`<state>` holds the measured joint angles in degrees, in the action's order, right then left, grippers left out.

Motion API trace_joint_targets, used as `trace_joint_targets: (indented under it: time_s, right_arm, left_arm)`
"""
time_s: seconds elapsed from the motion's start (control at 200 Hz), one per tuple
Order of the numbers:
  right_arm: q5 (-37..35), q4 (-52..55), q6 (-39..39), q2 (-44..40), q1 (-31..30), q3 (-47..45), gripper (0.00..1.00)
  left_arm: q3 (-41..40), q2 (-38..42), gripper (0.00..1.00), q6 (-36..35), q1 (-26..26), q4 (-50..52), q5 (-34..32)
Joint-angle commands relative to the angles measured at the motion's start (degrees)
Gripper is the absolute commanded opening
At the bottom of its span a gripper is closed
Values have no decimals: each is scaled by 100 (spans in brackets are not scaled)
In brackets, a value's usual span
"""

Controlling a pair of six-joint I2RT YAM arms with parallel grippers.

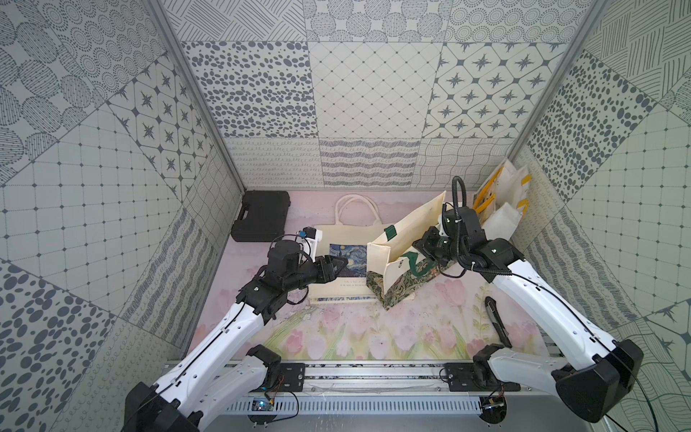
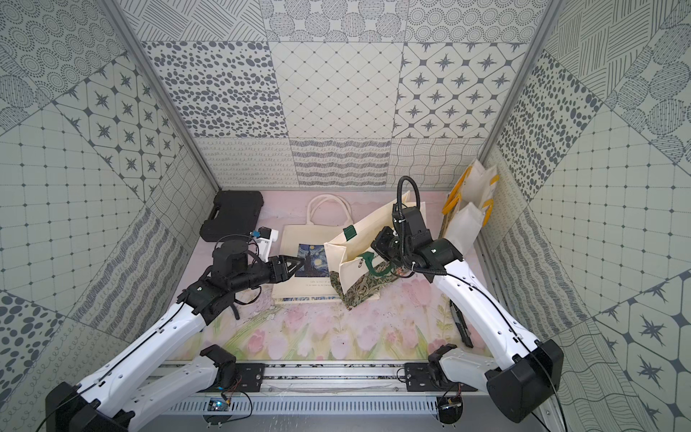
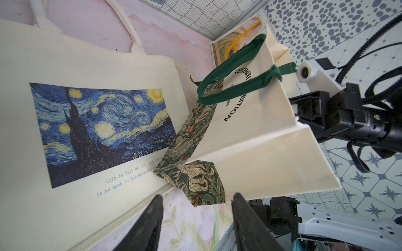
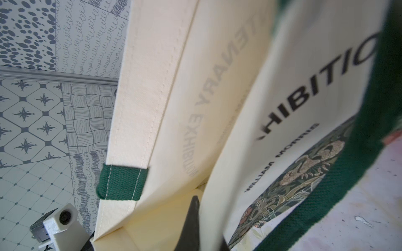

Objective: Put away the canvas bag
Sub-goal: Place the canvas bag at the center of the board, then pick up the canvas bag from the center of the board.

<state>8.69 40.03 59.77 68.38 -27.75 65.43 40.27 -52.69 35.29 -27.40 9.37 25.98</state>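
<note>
The left arm [image 1: 228,333] reaches in high. The left gripper [image 3: 196,196] points toward the middle, with its two fingers apart and nothing between them. The right arm [image 1: 553,310] bends inward. The right gripper [image 1: 420,247] is pinched tight on the canvas bag [image 1: 407,228].

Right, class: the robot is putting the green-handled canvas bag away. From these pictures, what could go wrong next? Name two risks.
1. The right gripper pinches only one wall of the green-handled bag, which hangs tilted; it may slip or fold.
2. Its floral base lies over the Starry Night tote's edge, so moving it could drag that tote. The left gripper is open and empty, giving no support.
</note>
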Motion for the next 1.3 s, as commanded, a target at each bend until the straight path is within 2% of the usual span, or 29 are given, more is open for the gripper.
trace_joint_targets:
  time_s: [0.0, 0.065, 0.28, 0.395, 0.56, 0.775, 0.875, 1.111, 1.296]
  right_arm:
    - [-71, -717, 2, -192, -45, -122, 0]
    - [-23, -736, -57, -215, -41, -162, 19]
    - [292, -616, -886, -420, -44, -115, 39]
    - [789, -444, -1529, -506, -50, -21, 40]
    - [1203, -494, -1447, -888, -127, -333, 40]
    - [1396, -661, -1155, -1514, -325, -891, 40]
    - [1704, -961, -1092, -1733, -422, -1198, 42]
    - [1767, -1030, -1147, -1823, -847, -1309, 42]
    - [1691, -1177, -999, -1892, -1083, -1424, 43]
  left_arm:
    - [54, -435, 53, -800, -27, -82, -52]
    - [106, -631, 53, -725, -53, -207, 3]
    - [129, -906, 53, -657, -291, -620, -50]
    - [292, -1257, 54, -861, -472, -674, -89]
    - [613, -1726, 55, -1347, -788, -726, -248]
    - [430, -1738, 55, -1153, -798, -1447, -307]
    - [393, -1751, 54, -1114, -798, -1665, -155]
    - [418, -1838, 49, -980, -799, -1733, 57]
    - [557, -1796, 49, -971, -815, -1566, 89]
